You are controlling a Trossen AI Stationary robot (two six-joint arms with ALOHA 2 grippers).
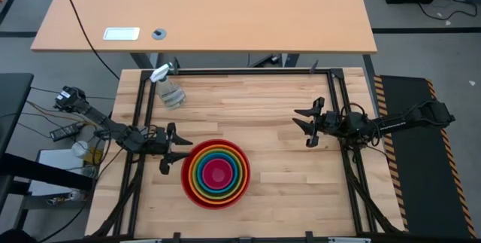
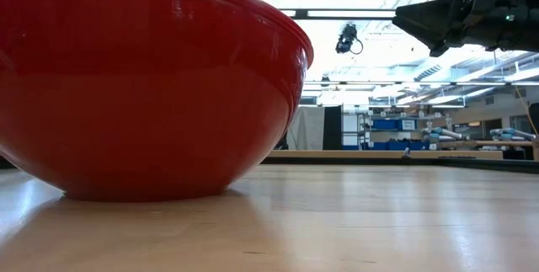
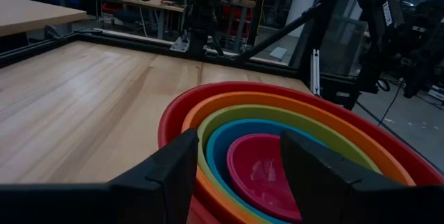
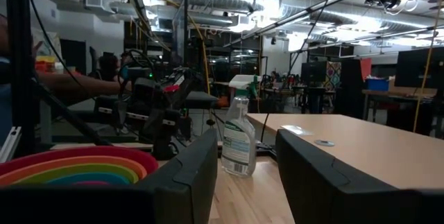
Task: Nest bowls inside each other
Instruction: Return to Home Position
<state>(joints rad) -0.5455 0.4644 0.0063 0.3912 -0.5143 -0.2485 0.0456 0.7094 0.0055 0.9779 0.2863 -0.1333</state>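
The bowls (image 1: 216,173) stand nested on the wooden table: red outermost (image 3: 171,116), then orange, lime green, blue, and the magenta-pink one (image 3: 260,172) innermost. In the low view the red bowl's wall (image 2: 143,87) fills the left half. My left gripper (image 1: 164,150) hovers open just left of the stack, fingers level, touching nothing. My right gripper (image 1: 306,126) hangs open above the table's right part, well away from the bowls.
A clear spray bottle (image 1: 168,87) stands near the far left corner, also seen in the right wrist view (image 4: 239,141). A black frame (image 1: 248,71) borders the table. Bare wood lies between the bowls and my right gripper.
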